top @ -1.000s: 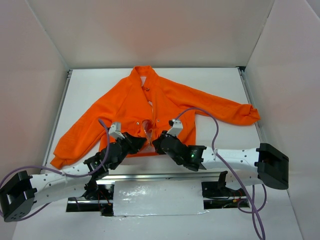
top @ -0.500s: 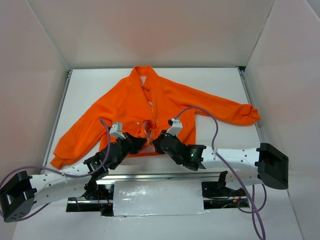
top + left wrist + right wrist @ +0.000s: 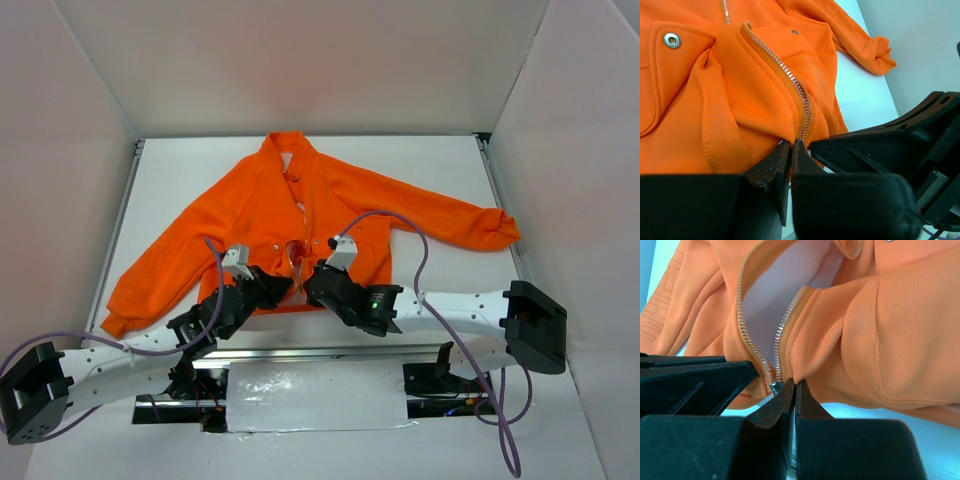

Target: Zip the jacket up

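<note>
The orange jacket lies flat with its collar at the far side and its front open near the hem. My left gripper is shut on the hem of the jacket beside the pale zipper. My right gripper is shut on the other hem edge of the jacket, just right of the zipper teeth. A metal slider shows at the bottom of the left teeth row, next to my right fingers. The two grippers stand close together at the hem.
White walls enclose the table on three sides. The jacket's right sleeve reaches toward the right wall and the left sleeve toward the left front. A metal rail runs along the near edge.
My right arm has shifted slightly to the left. The jacket hem stays pinched by both grippers.
</note>
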